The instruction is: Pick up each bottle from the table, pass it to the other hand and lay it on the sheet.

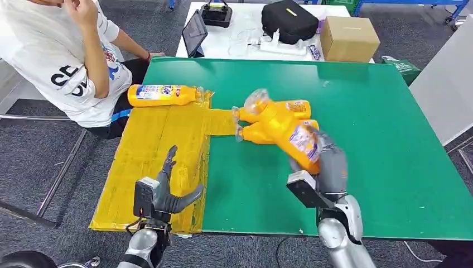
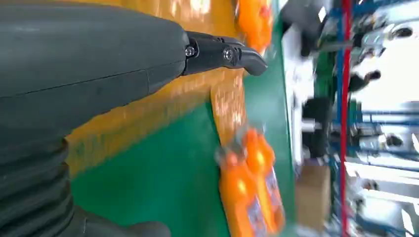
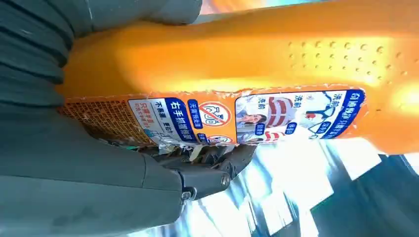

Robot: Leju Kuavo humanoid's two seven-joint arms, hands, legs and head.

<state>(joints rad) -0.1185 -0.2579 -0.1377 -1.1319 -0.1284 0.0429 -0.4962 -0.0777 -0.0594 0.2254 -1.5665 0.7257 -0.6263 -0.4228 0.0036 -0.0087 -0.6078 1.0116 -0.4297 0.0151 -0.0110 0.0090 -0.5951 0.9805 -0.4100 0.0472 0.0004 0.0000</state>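
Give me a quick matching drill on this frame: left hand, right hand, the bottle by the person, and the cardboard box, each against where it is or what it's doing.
1. left hand
2. right hand
3. bottle near the person
4. cardboard box

A. on the white table behind
B. lying at the yellow sheet's far edge
C. holds an orange bottle
D. open above the yellow sheet

Pairs: 1-D, 2-C, 3-B, 4-A

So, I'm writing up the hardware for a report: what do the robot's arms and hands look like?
Both forearms are rounded silver metal shells. The left robot hand and right robot hand have grey ribbed covers, a thick grey thumb and darker slim fingers with visible screws. A black box sits at each wrist, with thin dark cables below the left one.
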